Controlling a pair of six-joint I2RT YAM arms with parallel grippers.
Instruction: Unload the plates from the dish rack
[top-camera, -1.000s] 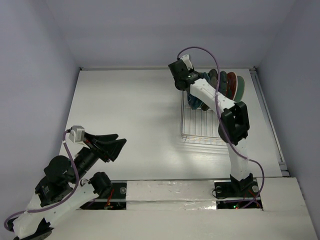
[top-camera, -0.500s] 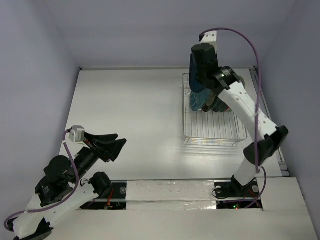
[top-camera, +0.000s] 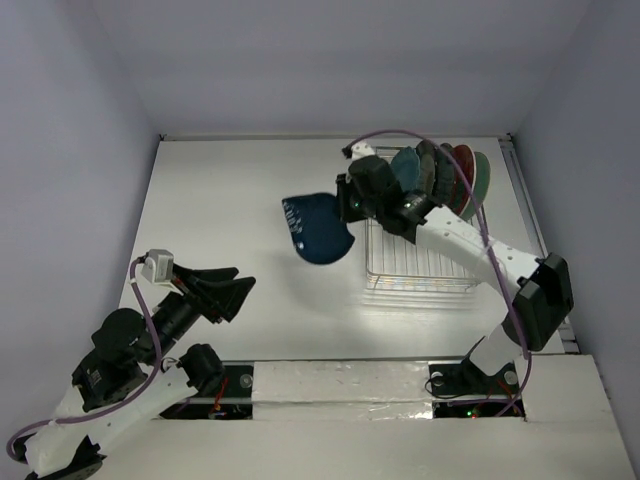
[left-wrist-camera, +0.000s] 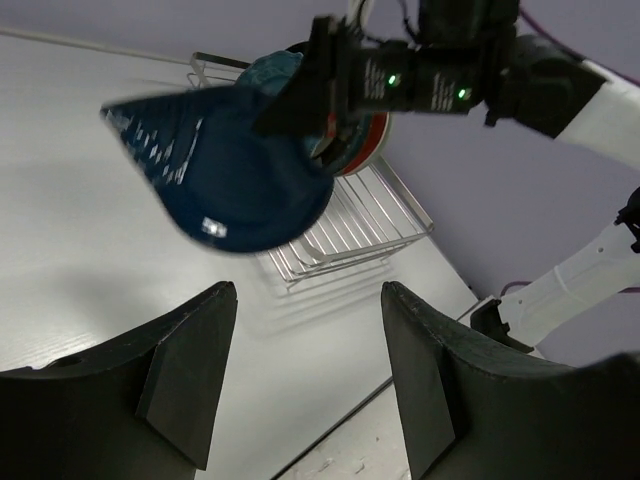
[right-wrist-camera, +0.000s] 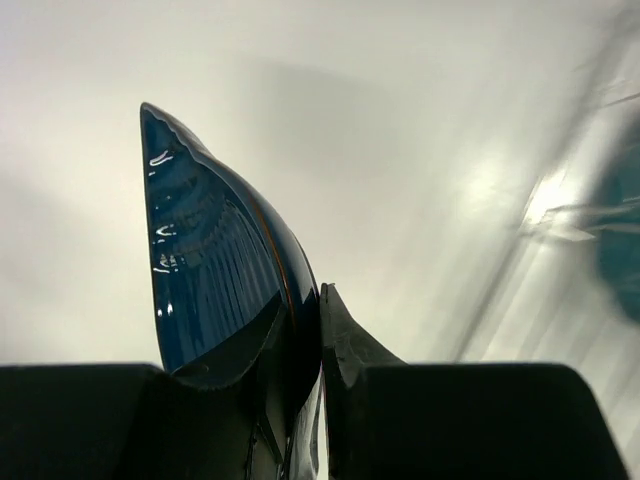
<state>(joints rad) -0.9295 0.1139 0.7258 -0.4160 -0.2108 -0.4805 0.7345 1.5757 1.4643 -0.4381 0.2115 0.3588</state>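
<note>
My right gripper (top-camera: 350, 208) is shut on the dark blue leaf-shaped plate (top-camera: 316, 228) and holds it in the air left of the dish rack (top-camera: 415, 255). The right wrist view shows the plate (right-wrist-camera: 215, 270) edge-on, pinched between the fingers (right-wrist-camera: 345, 335). The left wrist view shows it (left-wrist-camera: 225, 165) hanging above the table. Several plates (top-camera: 445, 172) stand upright at the rack's far end: teal, dark, red-rimmed and green. My left gripper (top-camera: 232, 292) is open and empty at the near left, well apart from the plate; its fingers (left-wrist-camera: 185, 375) frame the bare table.
The silver wire rack (left-wrist-camera: 345, 225) stands at the right of the white table, its near part bare of plates. Walls close in the table at the left, back and right. A raised rail (top-camera: 535, 240) runs along the right edge.
My right arm has lifted the dark blue plate out of the rack and swung it left, over the table's middle. The left arm has stayed put.
</note>
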